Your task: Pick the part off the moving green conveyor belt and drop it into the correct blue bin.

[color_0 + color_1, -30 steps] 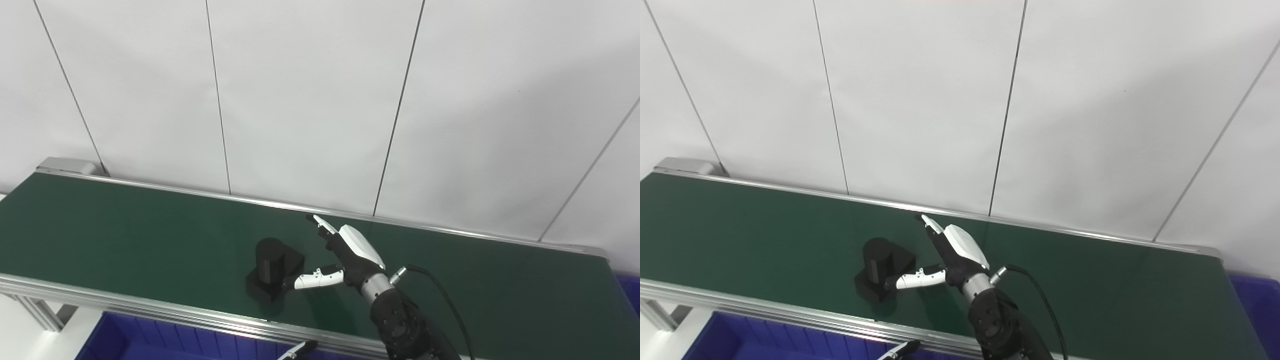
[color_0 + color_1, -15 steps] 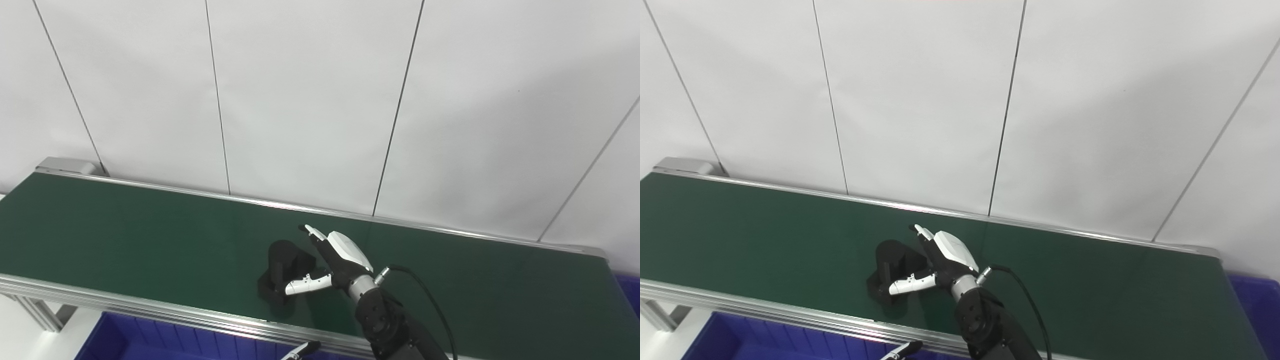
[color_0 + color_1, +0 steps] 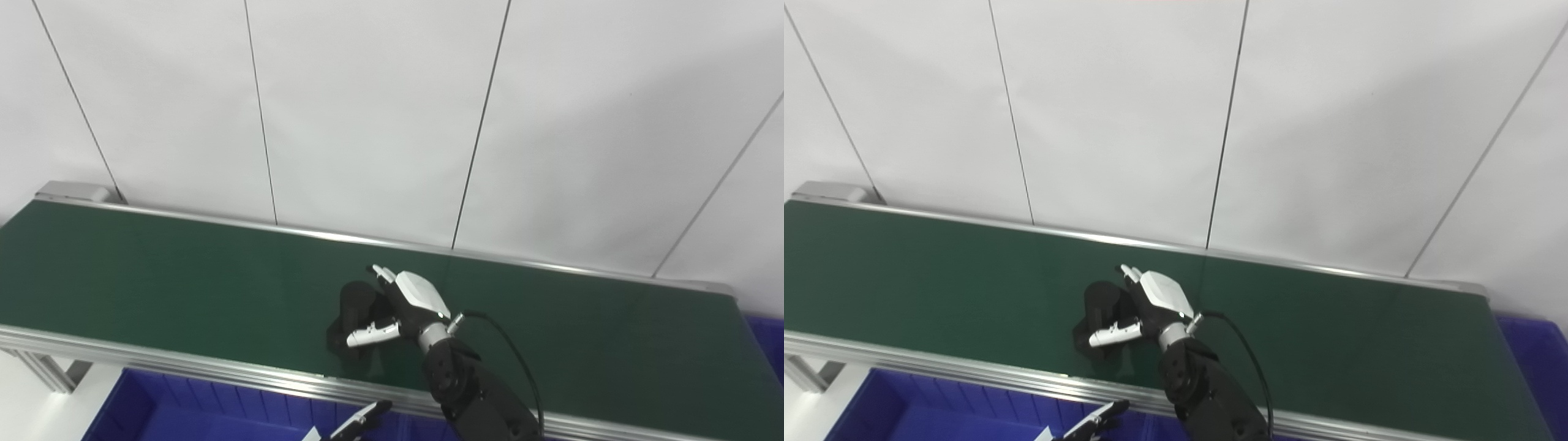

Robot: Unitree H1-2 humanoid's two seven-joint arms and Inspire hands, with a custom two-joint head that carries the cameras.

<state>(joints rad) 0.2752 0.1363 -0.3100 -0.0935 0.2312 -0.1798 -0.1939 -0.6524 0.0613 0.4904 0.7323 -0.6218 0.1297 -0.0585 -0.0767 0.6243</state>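
In the left eye view, the black part (image 3: 357,306) sits on the green conveyor belt (image 3: 184,275) just below the frame's centre: a dark rounded upright body on a flatter base, details lost in its blackness. The right robot hand (image 3: 401,306) lies against its right side, fingers (image 3: 384,273) spread behind it and thumb (image 3: 367,334) in front, cupping but not clamped. A black cable (image 3: 508,343) loops from the wrist. At the bottom edge, the left robot hand (image 3: 358,422) shows only a tip over a blue bin (image 3: 184,416); whether it is open or closed cannot be told. In the right eye view, the part (image 3: 1102,303) appears likewise, with a second blue bin (image 3: 1534,355) at the lower right, beyond the belt's end.
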